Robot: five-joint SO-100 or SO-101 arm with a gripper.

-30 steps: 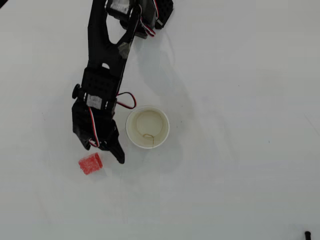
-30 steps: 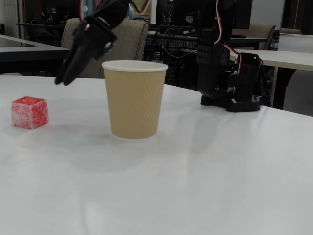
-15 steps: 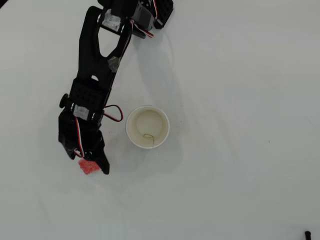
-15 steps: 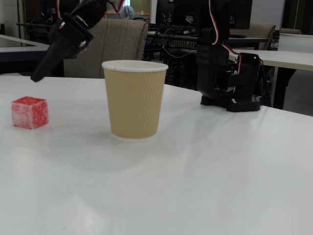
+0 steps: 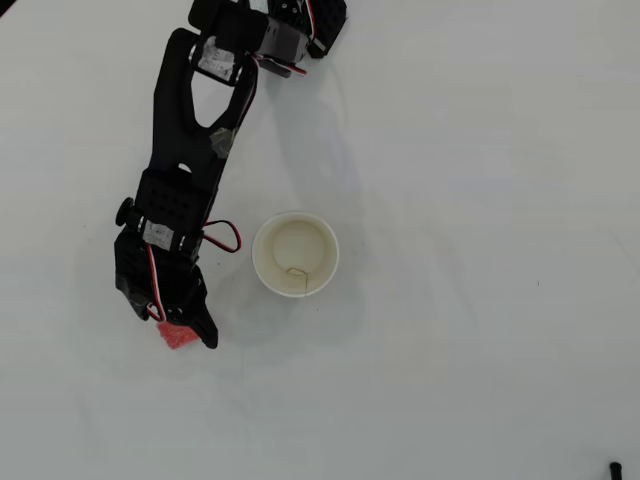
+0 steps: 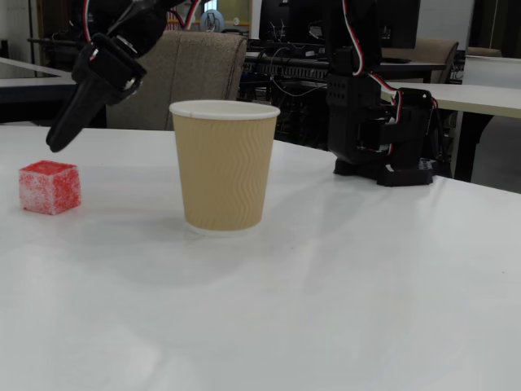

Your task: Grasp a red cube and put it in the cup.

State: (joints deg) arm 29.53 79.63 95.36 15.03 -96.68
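The red cube [image 6: 50, 187] sits on the white table, left of the cup in the fixed view. In the overhead view only part of it [image 5: 176, 339] shows below the gripper's fingers. The cup [image 5: 295, 253] stands upright, white inside and tan outside [image 6: 224, 167], with nothing in it. My gripper [image 5: 180, 330] hangs just above the cube, fingers pointing down and to the left in the fixed view [image 6: 57, 142]. Its jaws look parted and hold nothing. The cube rests on the table, apart from the fingers.
The arm's base [image 6: 378, 134] stands at the back right of the table in the fixed view, at the top of the overhead view [image 5: 280, 30]. Desks and chairs stand behind the table. A small dark thing [image 5: 614, 467] lies at the overhead view's lower right corner.
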